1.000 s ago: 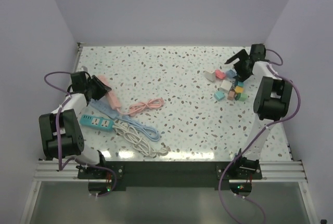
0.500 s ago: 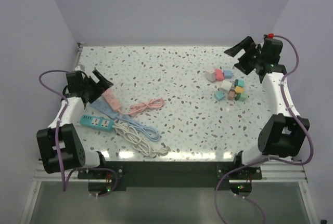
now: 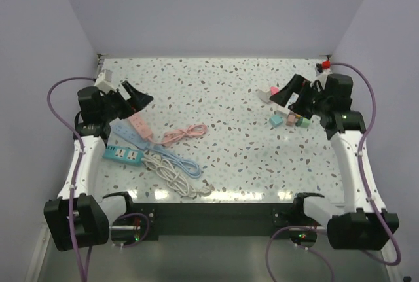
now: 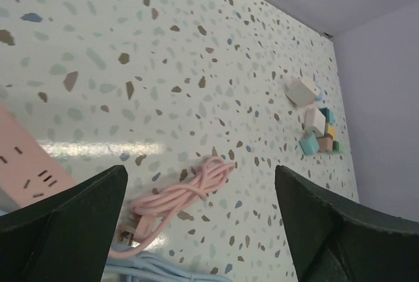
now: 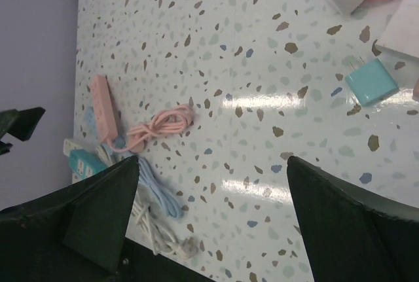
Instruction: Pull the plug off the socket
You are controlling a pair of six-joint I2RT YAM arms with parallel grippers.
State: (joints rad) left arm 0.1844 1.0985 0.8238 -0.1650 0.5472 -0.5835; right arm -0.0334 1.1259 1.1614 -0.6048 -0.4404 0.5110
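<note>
Three socket strips lie at the left of the table: a pink one [image 3: 139,125] [image 4: 26,171] [image 5: 103,106], a pale blue one [image 3: 131,137] and a teal one [image 3: 123,156]. The pink strip's visible face carries no plug. Loose coloured plugs [image 3: 288,117] [image 4: 319,131] lie in a cluster at the right; a teal plug [image 5: 370,80] shows its prongs. My left gripper [image 3: 139,99] [image 4: 201,177] hangs open above the pink strip, holding nothing. My right gripper [image 3: 288,95] [image 5: 213,164] hangs open over the plug cluster, also holding nothing.
A coiled pink cable [image 3: 183,133] [image 4: 177,193] lies right of the strips. A blue cable [image 3: 177,162] and a tangled white cable [image 3: 175,178] run toward the table's front edge. Lilac walls close in both sides and the back.
My left gripper has opened and lifted off the pink strip. Both arms have risen and drawn back; the right gripper has swung from the back right corner to above the plug cluster.
</note>
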